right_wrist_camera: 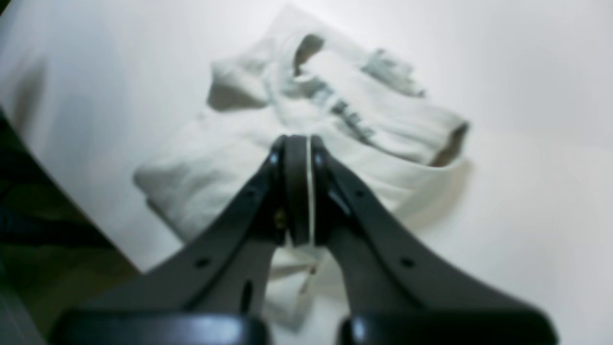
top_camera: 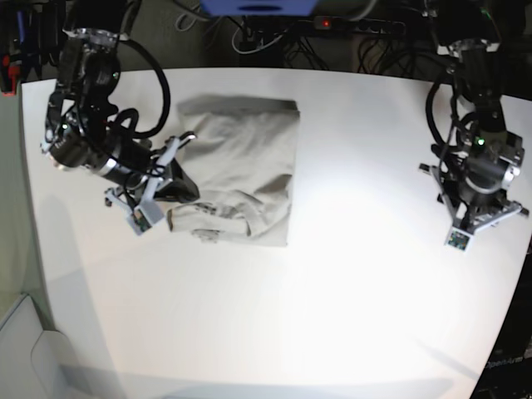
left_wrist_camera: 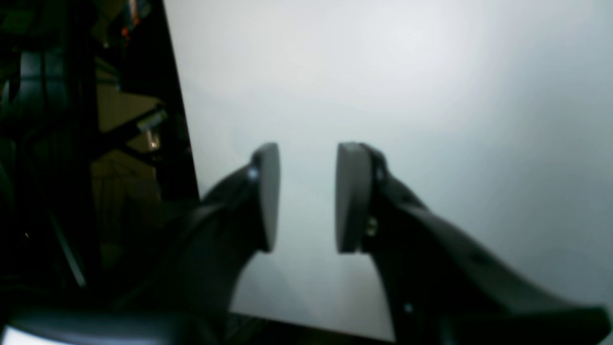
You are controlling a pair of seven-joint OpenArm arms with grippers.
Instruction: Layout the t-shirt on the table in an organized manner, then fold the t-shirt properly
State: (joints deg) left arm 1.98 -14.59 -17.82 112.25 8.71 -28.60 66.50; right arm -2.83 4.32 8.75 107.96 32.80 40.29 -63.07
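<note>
Closest to the right wrist camera, the right gripper [right_wrist_camera: 310,187] has its jaws pressed together with only a thin pale line between them, maybe a bit of cloth, though the blur does not let me be sure. It hangs at the left edge of the t-shirt [top_camera: 241,170], which lies folded into a compact rectangle near the far left corner of the table [top_camera: 332,316]. Over bare table by the right edge, the left gripper [left_wrist_camera: 306,196] keeps a narrow gap and holds nothing, probably parked out of the way.
</note>
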